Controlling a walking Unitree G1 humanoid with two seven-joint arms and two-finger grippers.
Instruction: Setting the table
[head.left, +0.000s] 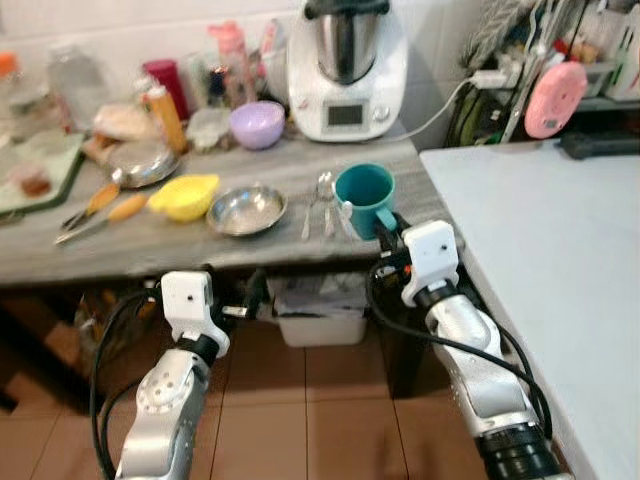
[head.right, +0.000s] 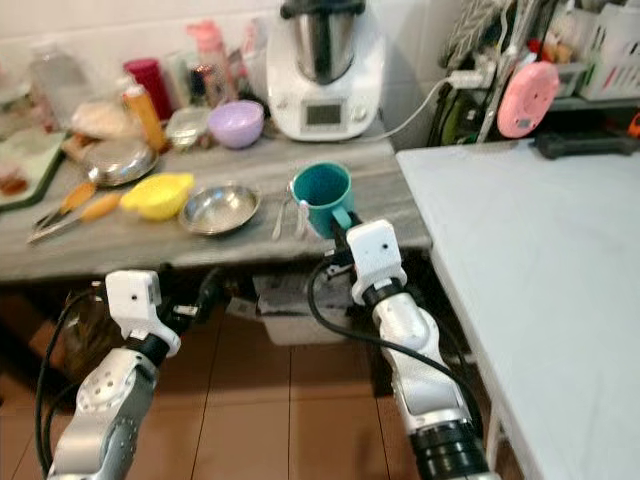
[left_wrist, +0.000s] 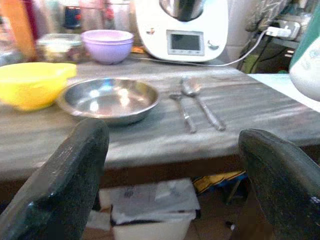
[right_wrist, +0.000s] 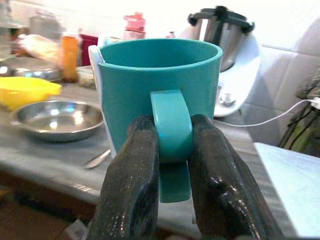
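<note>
Our right gripper (right_wrist: 172, 165) is clamped on the handle of the teal mug (head.left: 364, 197) at the counter's (head.left: 150, 250) near corner, while our left gripper (left_wrist: 172, 165), fingers spread apart and empty, waits just off and above the counter edge facing the steel bowl (head.left: 247, 209) and the cutlery (head.left: 325, 203). We judge the job barely begun: the white table (head.left: 540, 240) alongside carries nothing yet. The mug is lifted, not resting.

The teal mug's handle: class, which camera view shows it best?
The right wrist view: the teal mug's handle is close and sharp, clamped by the right gripper. Both eye views show the mug small, held above the counter edge, its handle mostly hidden behind the gripper. The left wrist view catches just a sliver at its edge.
</note>
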